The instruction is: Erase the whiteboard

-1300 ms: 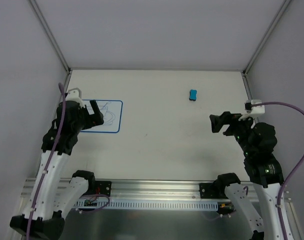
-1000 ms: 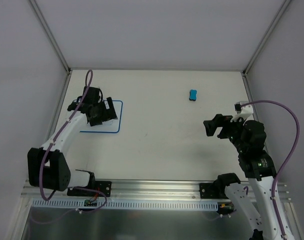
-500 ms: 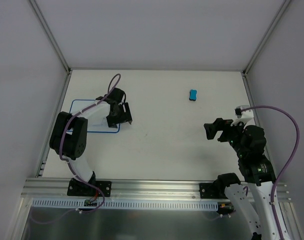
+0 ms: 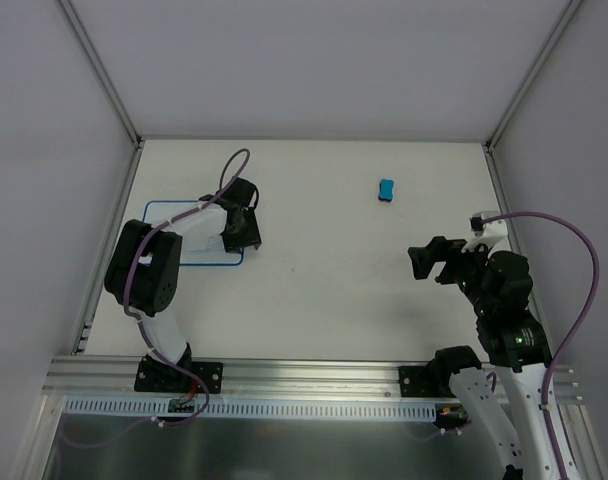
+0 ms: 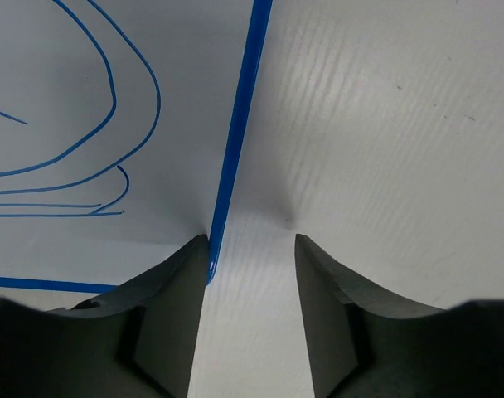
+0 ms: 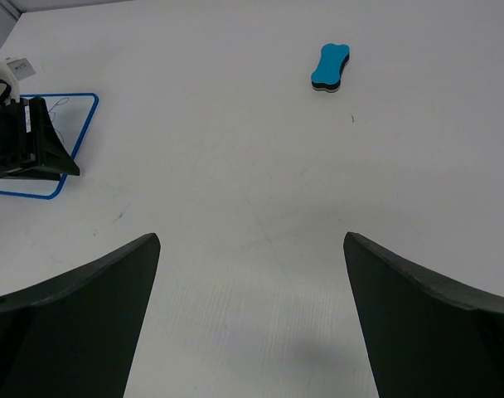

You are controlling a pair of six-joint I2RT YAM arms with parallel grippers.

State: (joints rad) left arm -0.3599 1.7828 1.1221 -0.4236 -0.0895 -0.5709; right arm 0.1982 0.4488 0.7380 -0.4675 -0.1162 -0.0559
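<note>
Presumably to steady it, the left claw point(image 5: 250, 245), narrowly parted, sits low at the right edge of the whiteboard point(image 4: 174, 218), at the overhead view's left; the wide right claw point(image 6: 252, 240) faces the blue eraser point(image 6: 330, 67), likely its target.

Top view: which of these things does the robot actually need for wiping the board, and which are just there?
Needed: whiteboard, drawing not yet wiped; blue eraser; left claw, open at the board's edge; right claw, open.
Just there: table; purple cables; metal rail.
</note>
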